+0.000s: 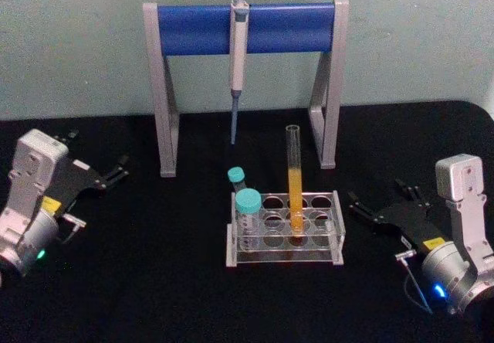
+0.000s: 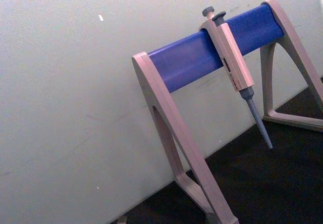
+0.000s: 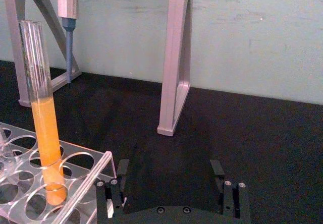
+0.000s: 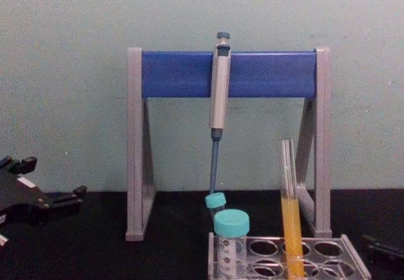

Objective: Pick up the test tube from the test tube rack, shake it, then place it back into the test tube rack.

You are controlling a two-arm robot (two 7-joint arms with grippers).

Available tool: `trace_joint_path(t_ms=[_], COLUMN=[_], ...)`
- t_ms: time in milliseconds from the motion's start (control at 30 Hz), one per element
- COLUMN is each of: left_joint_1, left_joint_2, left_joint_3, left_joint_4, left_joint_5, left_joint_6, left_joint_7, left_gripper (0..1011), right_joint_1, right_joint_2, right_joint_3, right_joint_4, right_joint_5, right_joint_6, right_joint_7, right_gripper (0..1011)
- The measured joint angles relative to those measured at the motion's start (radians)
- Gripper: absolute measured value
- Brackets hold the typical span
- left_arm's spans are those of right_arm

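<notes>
The test tube [image 1: 294,181] stands upright in a middle hole of the test tube rack [image 1: 337,231], its lower half filled with orange liquid. In the chest view the test tube [image 4: 291,223] rises well above the rack [image 4: 346,255]. My right gripper [image 1: 380,196] rests open on the black table just right of the rack, apart from it. In the right wrist view its fingers [image 3: 217,167] are spread wide and hold nothing, with the tube [image 3: 43,128] and rack [image 3: 96,166] off to one side. My left gripper [image 1: 96,156] sits open far to the left, away from the rack.
Two teal-capped vials [image 1: 248,204] stand in the rack's left holes. Behind the rack a tall grey stand with a blue crossbar [image 1: 255,26] holds a hanging pipette [image 1: 238,57], also seen in the left wrist view as the stand [image 2: 202,52] and pipette [image 2: 234,67].
</notes>
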Motion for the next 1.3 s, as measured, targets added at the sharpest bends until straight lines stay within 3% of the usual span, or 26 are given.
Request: trace_joint_path(t_ms=[1300], left_joint_1=[0.0], left_joint_2=[0.0], left_joint_3=[0.0], left_joint_4=[0.0], left_joint_5=[0.0], left_joint_6=[0.0], left_joint_7=[0.0], left_gripper=[1001], right_joint_1=[0.0], right_joint_2=[0.0], right_joint_3=[0.0], right_joint_4=[0.0], right_joint_5=[0.001], right_joint_6=[0.0], right_joint_7=[0.0], right_gripper=[1000])
